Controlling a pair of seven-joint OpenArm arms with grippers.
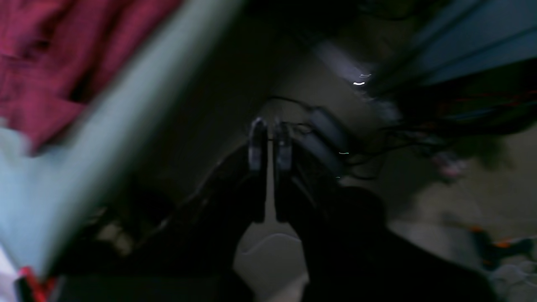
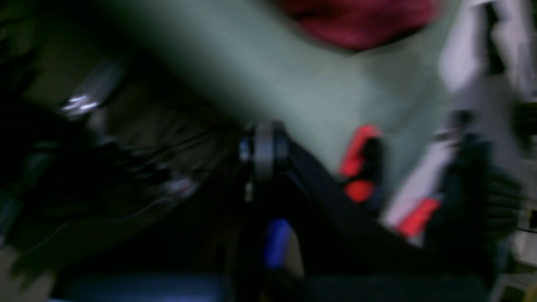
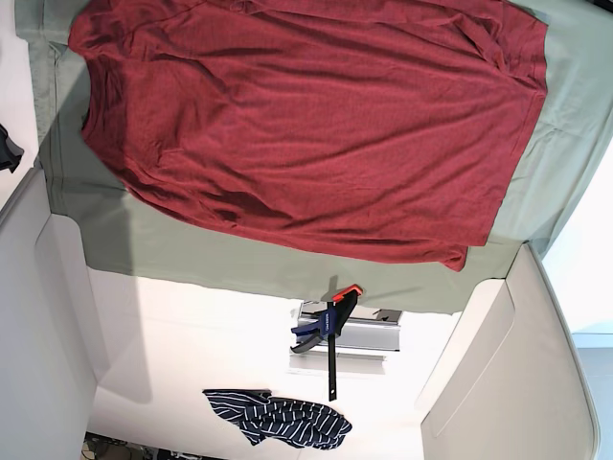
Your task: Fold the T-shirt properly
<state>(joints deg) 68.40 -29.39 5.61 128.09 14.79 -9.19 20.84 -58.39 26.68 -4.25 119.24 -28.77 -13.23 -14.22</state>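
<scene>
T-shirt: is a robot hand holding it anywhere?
No, nothing holds it. The red T-shirt lies spread on the green cloth. The left gripper has its jaws nearly together, empty; the right gripper is blurred but off the shirt.

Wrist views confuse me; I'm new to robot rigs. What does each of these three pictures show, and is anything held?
This is a two-armed robot with a camera on each wrist and one overhead. The base view looks down on a red T-shirt spread over a green-covered table; a clamp sits at its edge, and a striped garment lies lower down. Both wrist views are blurred. The left gripper has its fingers nearly together, with nothing between them. The right gripper is too blurred to judge.
</scene>
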